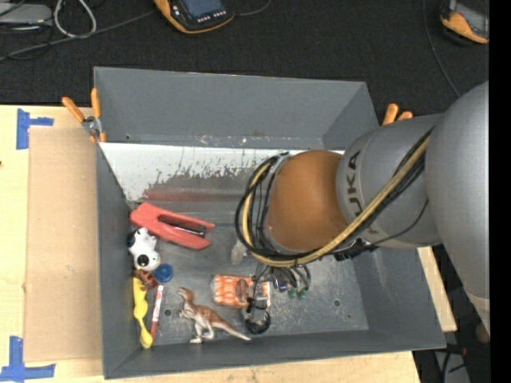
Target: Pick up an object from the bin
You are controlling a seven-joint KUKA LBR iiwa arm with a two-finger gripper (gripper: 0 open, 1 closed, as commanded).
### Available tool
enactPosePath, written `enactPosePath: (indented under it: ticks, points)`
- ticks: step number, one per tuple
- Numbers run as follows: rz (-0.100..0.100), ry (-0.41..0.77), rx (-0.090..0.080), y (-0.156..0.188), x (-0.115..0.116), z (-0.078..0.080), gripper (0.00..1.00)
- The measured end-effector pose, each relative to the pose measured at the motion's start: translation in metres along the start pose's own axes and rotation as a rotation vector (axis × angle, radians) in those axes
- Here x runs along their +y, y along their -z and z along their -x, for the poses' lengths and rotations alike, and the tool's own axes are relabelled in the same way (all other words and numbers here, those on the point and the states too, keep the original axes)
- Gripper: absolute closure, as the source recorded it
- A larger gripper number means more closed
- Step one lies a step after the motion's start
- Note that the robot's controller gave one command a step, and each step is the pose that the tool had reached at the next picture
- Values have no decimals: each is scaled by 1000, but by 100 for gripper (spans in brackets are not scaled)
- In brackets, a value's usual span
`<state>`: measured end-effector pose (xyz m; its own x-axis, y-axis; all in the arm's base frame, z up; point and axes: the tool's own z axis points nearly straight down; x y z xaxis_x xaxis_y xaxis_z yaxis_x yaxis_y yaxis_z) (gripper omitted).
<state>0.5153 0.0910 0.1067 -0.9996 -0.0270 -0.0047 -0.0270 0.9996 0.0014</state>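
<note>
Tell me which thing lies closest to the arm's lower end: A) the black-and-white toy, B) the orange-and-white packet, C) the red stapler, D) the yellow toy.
B: the orange-and-white packet lies right beside the arm's lower end, while the red stapler, yellow toy and black-and-white toy lie farther left.

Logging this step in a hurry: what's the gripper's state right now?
Gripper: cannot be told; it sits beside the small orange packet near the front of the bin.

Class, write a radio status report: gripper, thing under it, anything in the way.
Gripper low at front of bin, over right end of orange striped packet. Brown toy dinosaur close in front of packet. Red stapler apart, to the left.
</note>
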Motion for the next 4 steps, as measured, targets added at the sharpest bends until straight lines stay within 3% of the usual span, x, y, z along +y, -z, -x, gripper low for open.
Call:
enactPosePath:
  ticks: [1,2,3,4]
  points:
    - [0,19,6,-24,-8,1,0]
    - [3,-66,-3,-37,1,13,0]
    - [2,-9,3,-31,-4,6,100]
    - [2,-10,3,-31,-4,6,100]
